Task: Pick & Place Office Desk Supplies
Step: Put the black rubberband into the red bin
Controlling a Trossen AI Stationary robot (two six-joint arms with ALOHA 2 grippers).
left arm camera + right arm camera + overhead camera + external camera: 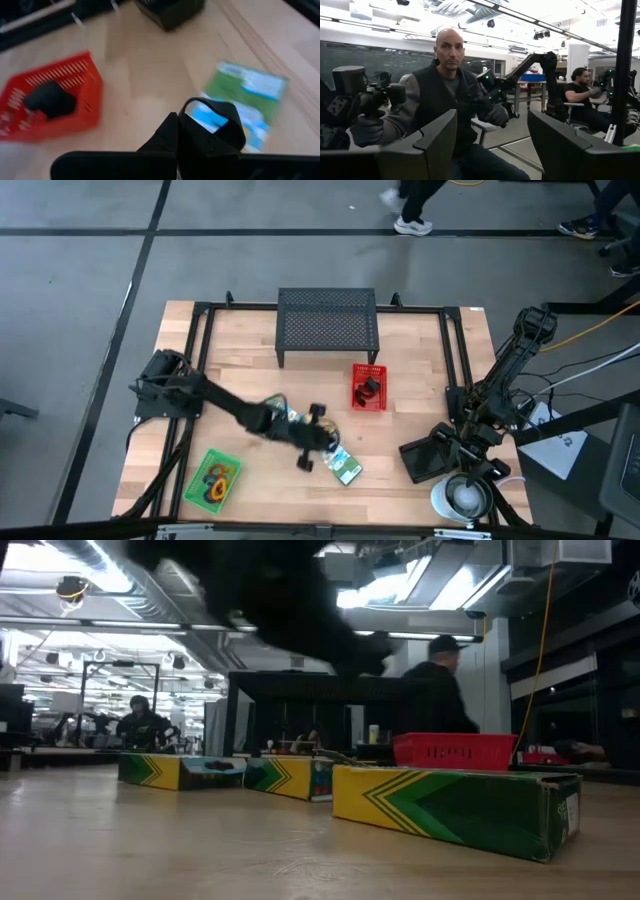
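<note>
My left gripper (312, 448) hangs over the table's middle, above a green and blue printed packet (245, 97), and is shut on a black band bent into a loop. More green packets lie flat on the wood (345, 470) (450, 805) (180, 770). A red basket (368, 387) (60, 107) toward the far side holds another black item (47, 97). A green tray (213, 480) near the near-left corner holds coloured loops. My right gripper (490, 140) waits open at the table's right side, facing the room. My left gripper pinches the black band between its two fingers (170, 132). The band's wide, flat loop (192, 101) sticks out past the fingertips. The band is lifted clear of the table, over the green and blue packet. The picture is blurred, so which part of the band the fingers have cannot be told.
A black mesh stand (328, 320) sits at the far middle of the table. A round white object (460, 498) lies at the near-right corner beside the right arm. A black frame (200, 340) runs along the table's sides. People are in the room beyond the table.
</note>
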